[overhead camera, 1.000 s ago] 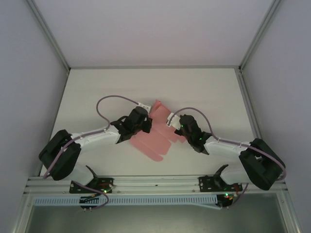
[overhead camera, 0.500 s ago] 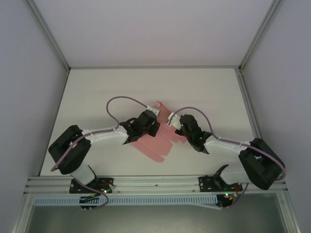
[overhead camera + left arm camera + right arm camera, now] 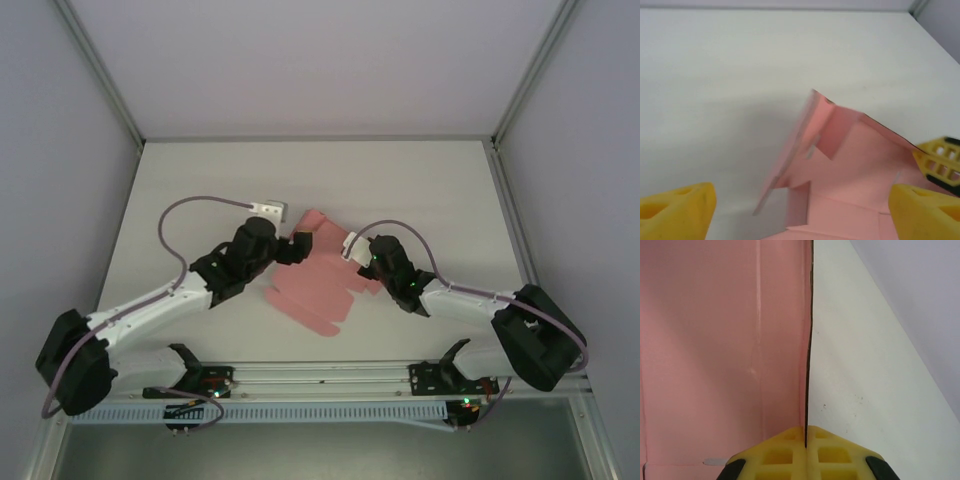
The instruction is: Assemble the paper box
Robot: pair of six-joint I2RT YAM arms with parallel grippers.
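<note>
Now paper box edge pinched in right jaws.

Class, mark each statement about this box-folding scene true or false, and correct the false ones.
1. The right gripper is shut on an edge of the paper box. True.
2. The left gripper is clamped on the paper box. False: it is open and pinches nothing.
3. The paper box is a finished, closed box. False: it is a mostly flat sheet with one flap raised.
4. The paper box rests on a white table. True.
5. The paper box is blue. False: it is pink.
</note>
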